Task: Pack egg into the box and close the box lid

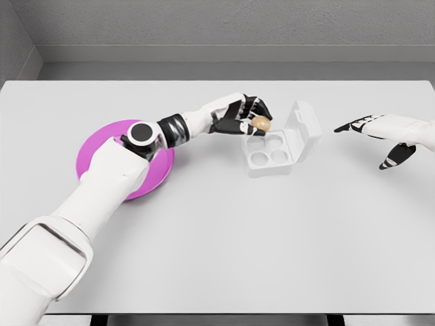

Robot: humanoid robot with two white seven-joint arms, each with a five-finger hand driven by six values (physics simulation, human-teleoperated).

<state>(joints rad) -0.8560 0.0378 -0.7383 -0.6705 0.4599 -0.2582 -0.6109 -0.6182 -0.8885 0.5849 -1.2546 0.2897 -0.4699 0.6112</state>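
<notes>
One white table [217,258] carries everything we examined. Our left arm crosses a purple plate [92,146] lying flat at the table's left. Right of centre we note a white box [275,151] with four round cups, its lid [304,129] raised at the back right. Our left hand [246,115] is clamped on a tan egg [262,123], held at the box's rear left corner. Our right hand [384,132] hovers well apart, fingers spread, holding nothing.

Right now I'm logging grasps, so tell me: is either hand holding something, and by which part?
The left hand grips the egg around its upper sides, fingers curled over it. The right hand is open, holding nothing.
</notes>
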